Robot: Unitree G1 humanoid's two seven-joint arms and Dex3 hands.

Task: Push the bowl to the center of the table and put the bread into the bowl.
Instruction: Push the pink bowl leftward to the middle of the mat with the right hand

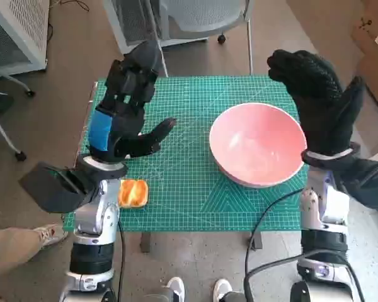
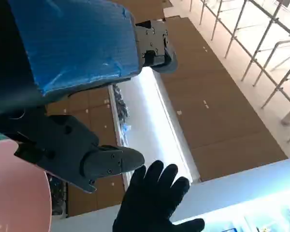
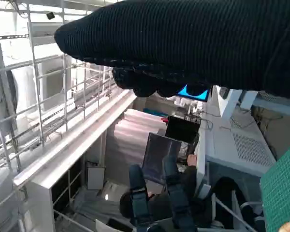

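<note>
Bread [image 1: 133,192] is seen at the mat's [image 1: 183,189] 8 o'clock corner, just beside the left forearm and partly hidden by it; nothing is holding it. At about 10 o'clock, the left hand [image 1: 127,104] is raised above the mat with its blue-taped back toward the camera. Its fingers are extended and spread, the thumb is pointed toward 3 o'clock, and nothing is held. The green mat is laid over the table. The bowl [image 1: 258,145] is placed at about 3 o'clock on the mat, upright and empty, well apart from the bread. Over the bowl's 3 o'clock rim the right hand [image 1: 320,100] is lifted, gloved; its fingers are held apart and nothing is gripped. The bowl is not touched by it.

In the left wrist view, the taped hand [image 2: 72,96], a pink edge of the bowl [image 2: 14,193] and the spread gloved fingers [image 2: 157,193] are shown. In the right wrist view, the glove [image 3: 193,43] is shown, with a seated person [image 3: 174,198] beyond.

At 6 o'clock, shoes [image 1: 195,290] are visible on the floor.
</note>
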